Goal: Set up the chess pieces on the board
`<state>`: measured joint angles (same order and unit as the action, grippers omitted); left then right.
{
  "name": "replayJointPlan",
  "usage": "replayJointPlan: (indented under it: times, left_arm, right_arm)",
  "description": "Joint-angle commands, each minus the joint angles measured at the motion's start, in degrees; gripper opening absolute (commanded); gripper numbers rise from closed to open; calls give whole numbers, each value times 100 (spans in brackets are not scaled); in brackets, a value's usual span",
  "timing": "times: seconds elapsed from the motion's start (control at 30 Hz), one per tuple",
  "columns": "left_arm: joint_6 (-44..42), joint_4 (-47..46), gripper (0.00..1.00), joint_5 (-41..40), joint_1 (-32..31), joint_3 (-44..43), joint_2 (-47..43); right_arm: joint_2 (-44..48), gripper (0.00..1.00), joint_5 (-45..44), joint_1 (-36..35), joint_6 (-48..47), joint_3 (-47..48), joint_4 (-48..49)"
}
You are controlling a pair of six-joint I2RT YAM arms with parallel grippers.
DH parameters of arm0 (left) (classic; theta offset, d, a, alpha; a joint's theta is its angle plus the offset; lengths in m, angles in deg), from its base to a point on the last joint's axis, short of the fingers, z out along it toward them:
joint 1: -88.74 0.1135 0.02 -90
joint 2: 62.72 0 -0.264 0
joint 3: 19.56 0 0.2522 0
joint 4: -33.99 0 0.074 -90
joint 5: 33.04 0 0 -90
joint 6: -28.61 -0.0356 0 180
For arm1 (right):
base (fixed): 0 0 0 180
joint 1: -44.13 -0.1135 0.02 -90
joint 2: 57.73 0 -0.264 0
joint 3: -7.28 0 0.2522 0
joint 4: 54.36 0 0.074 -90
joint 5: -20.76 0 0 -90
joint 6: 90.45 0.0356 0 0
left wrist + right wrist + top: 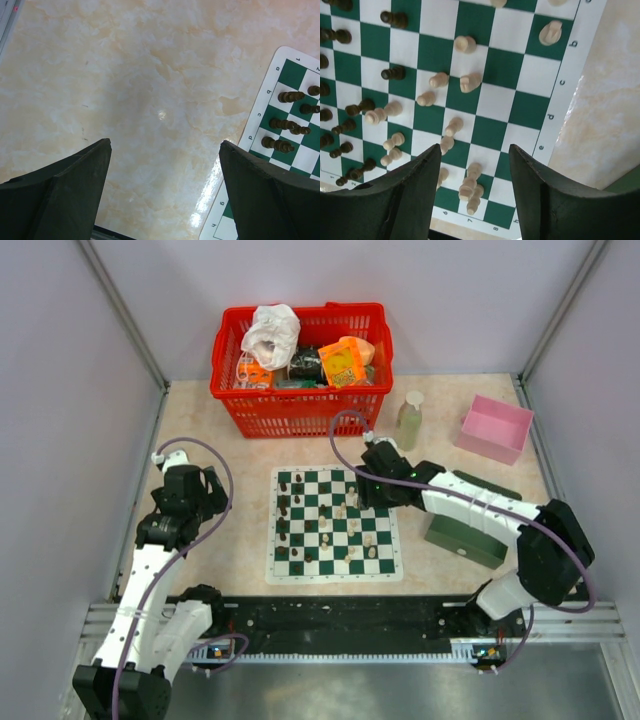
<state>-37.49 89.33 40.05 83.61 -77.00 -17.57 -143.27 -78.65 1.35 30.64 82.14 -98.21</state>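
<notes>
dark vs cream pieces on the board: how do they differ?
The dark pieces are brown and stand mostly in lines along the board edge on the left arm's side. The cream pieces are pale and scattered in loose clusters over the middle and right side. Both sets are on the board.

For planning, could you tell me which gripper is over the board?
The right gripper, open above the board; the left gripper is over the tabletop beside it.
</notes>
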Motion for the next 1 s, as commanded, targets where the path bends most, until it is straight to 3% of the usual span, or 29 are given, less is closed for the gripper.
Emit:
replayJointPlan:
  times: [0.0, 0.47, 0.97]
  left_arm:
    - [9, -203, 94, 65, -6, 9, 47]
    - [9, -212, 94, 56, -6, 9, 100]
    - [9, -212, 94, 73, -6, 9, 73]
  right_arm:
    - [371, 57, 115, -221, 353, -186, -173]
    - [1390, 57, 387, -845, 916, -1065, -612]
    - [644, 46, 247, -1223, 925, -1153, -454]
